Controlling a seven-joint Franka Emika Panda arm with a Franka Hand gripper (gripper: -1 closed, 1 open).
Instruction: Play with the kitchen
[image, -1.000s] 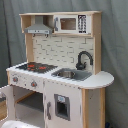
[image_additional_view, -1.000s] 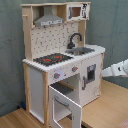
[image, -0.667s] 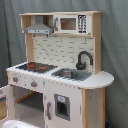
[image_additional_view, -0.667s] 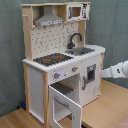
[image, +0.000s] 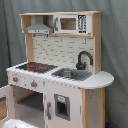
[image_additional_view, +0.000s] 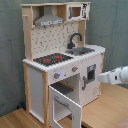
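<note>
The pale-wood and white toy kitchen (image_additional_view: 62, 60) fills the middle of both exterior views, oven door (image_additional_view: 64, 106) hanging open, while the white arm's gripper (image_additional_view: 104, 77), finger state untellable, enters at right, likely approaching; next it must reach a front panel.

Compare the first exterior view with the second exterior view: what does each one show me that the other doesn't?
Only the first exterior view shows the rounded counter end beside the sink face-on. Only the second exterior view shows the robot arm entering from the second exterior view's right, near the lower cabinet front. Both exterior views share the kitchen, its stovetop, faucet and open oven door.
</note>
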